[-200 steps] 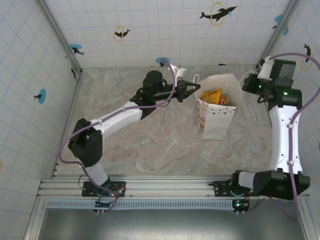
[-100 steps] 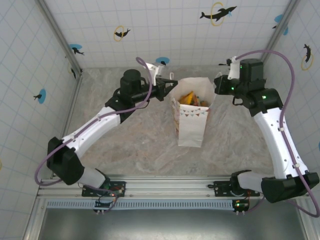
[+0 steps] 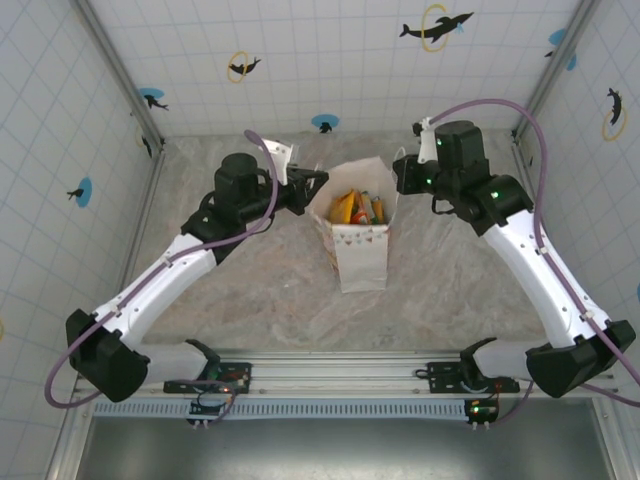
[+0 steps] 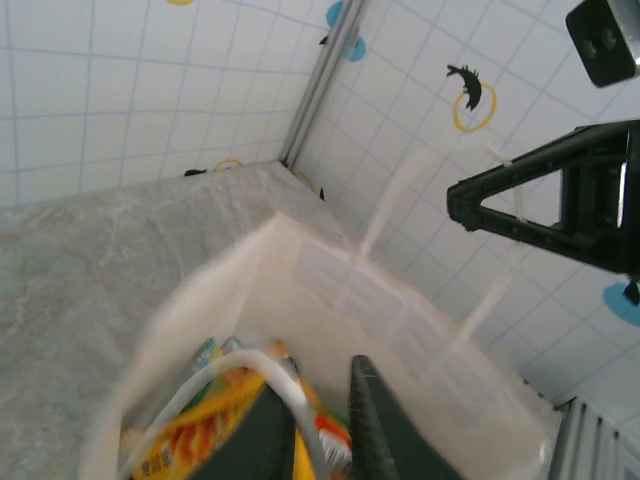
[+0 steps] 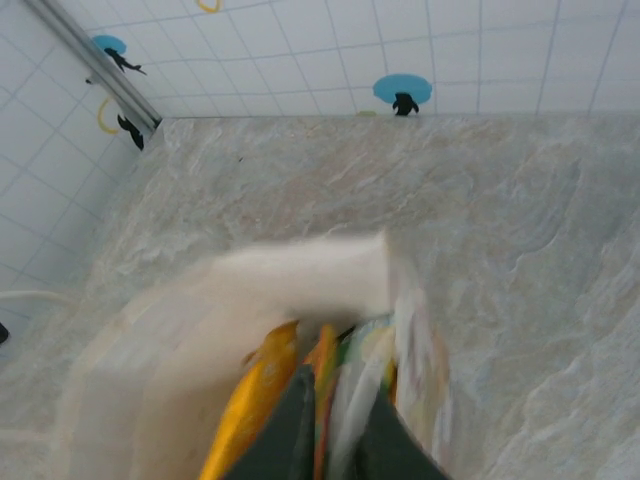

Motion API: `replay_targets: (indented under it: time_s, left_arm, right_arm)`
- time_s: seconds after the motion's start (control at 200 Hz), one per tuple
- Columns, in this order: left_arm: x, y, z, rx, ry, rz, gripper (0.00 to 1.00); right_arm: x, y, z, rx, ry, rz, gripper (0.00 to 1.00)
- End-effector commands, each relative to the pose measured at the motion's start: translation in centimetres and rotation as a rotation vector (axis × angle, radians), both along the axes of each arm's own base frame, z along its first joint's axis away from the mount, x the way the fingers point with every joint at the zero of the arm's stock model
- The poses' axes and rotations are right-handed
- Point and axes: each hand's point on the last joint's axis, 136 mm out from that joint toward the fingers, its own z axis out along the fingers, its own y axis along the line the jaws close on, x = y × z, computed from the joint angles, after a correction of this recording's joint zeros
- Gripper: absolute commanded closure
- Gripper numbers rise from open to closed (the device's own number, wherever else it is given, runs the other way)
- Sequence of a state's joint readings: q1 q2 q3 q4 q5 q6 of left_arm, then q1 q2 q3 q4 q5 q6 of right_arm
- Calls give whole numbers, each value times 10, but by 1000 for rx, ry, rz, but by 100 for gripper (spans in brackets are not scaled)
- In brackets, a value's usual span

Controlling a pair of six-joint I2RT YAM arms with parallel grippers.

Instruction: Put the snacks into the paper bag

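Tiled walls (image 3: pixel 300 60) with dolphin stickers hem in the marble desk (image 3: pixel 250 290). We see the white paper bag (image 3: pixel 358 262) upright near the desk's middle, orange and yellow snacks (image 3: pixel 352 207) crowding its mouth. The left gripper (image 3: pixel 316 180) and right gripper (image 3: pixel 399 176) flank its rim. The left jaws stand nearly together at a cord handle (image 4: pixel 230 362), but we cannot tell whether either gripper has hold of anything.

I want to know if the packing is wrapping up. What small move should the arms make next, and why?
Probably open fully and back both grippers off the rim. The paper bag stands upright mid-table with orange and yellow snacks inside, and the left gripper and right gripper sit at opposite sides of its mouth; blur hides whether they grip it.
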State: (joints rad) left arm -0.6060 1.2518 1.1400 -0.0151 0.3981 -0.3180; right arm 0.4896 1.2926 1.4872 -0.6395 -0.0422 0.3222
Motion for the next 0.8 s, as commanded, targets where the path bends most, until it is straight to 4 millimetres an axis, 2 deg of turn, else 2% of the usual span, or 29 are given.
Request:
replay_targets:
  time_s: [0.0,0.075,0.275,0.425,0.585,0.626,0.686,0.701,0.796]
  left_arm:
    - [-3,14,17,-15,-50,49,64]
    - [-2,21,14,-10,-38,89,47]
    - [1,47,4,11,15,203,22]
    - [6,78,-7,8,57,333,14]
    - [12,117,-18,-16,103,484,10]
    - [14,127,-34,-1,135,521,9]
    - [13,135,-41,2,153,549,7]
    - [17,146,-43,2,158,586,7]
    - [20,166,-58,18,182,654,2]
  right_arm:
    - [4,-5,33,39,-107,-37,75]
    - [0,-9,37,34,-118,-44,65]
    - [-8,-27,38,19,-140,-71,55]
    - [-14,-48,37,21,-158,-115,51]
    - [-18,-73,26,26,-144,-160,48]
    - [-18,-79,21,33,-134,-168,47]
    - [-17,-88,16,50,-126,-185,46]
    - [-17,-91,14,54,-123,-190,46]
    - [-16,-104,5,81,-116,-212,46]
